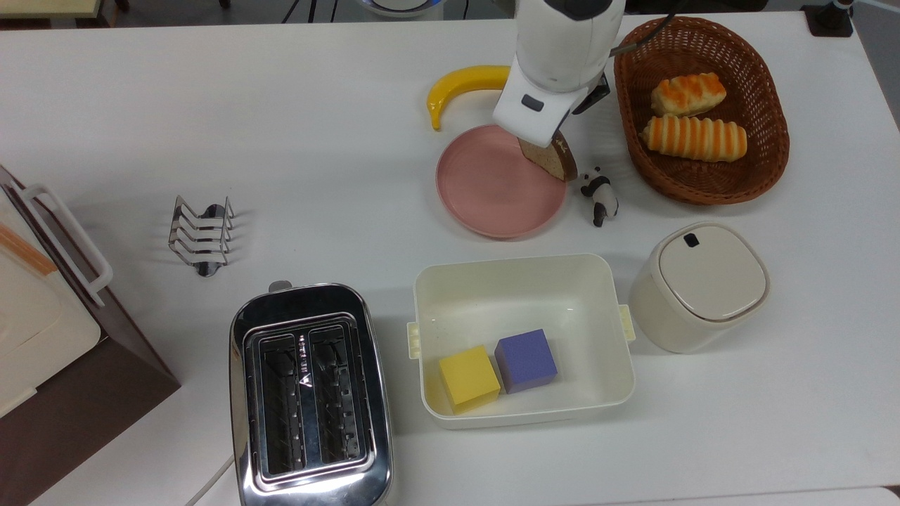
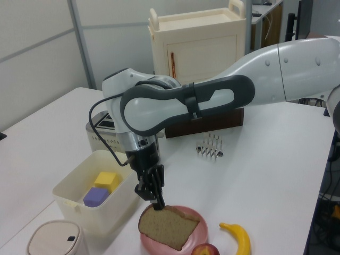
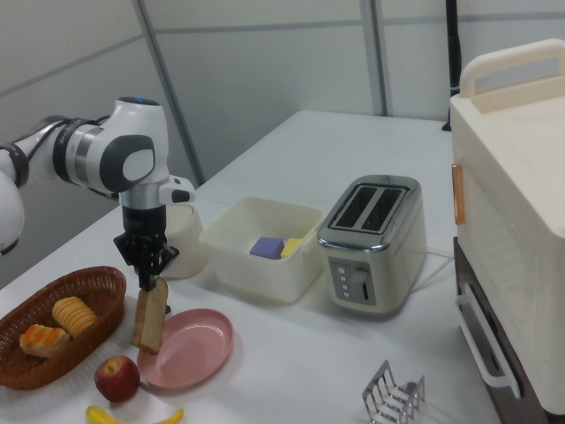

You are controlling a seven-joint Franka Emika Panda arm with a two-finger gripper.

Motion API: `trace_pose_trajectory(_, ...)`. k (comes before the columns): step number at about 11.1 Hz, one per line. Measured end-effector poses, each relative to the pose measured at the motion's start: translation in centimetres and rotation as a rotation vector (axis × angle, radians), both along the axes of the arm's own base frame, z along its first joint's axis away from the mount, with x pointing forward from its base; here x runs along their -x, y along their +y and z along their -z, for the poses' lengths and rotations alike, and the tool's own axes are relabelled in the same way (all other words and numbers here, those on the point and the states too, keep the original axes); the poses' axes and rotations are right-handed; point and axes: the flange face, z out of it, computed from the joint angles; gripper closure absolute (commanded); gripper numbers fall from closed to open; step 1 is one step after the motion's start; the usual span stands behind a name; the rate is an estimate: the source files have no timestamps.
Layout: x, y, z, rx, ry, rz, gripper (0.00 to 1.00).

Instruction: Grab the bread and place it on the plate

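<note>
One bread [image 2: 169, 229] in tool [image 2: 158, 204], one plate [image 1: 492, 186], two rolls [image 1: 692, 137].

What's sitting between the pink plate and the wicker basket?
In the top view, a small panda figurine stands between the round pink plate and the brown wicker basket.

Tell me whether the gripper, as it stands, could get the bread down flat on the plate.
Probably not. The gripper is shut on the bread, hanging on edge over the plate's rim nearest the panda figurine. The plate is bare; shifting toward its middle looks advisable.
</note>
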Motion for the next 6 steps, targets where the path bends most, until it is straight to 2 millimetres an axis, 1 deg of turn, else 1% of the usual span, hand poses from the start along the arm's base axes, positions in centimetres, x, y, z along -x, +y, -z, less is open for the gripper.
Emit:
trace_pose_trajectory(1, -0.1, -0.1, 0.4, 0.012, 0.003, -0.007, 0.2)
trace_pose_trajectory(3, -0.3, -0.7, 0.8, 0.043, -0.007, -0.047, 0.2)
trace_pose_trajectory(5, -0.7, -2.0, 0.8, 0.053, -0.013, -0.048, 0.16)
trace_pose_trajectory(6, -1.1, -3.2, 0.7, 0.054, -0.017, -0.042, 0.13)
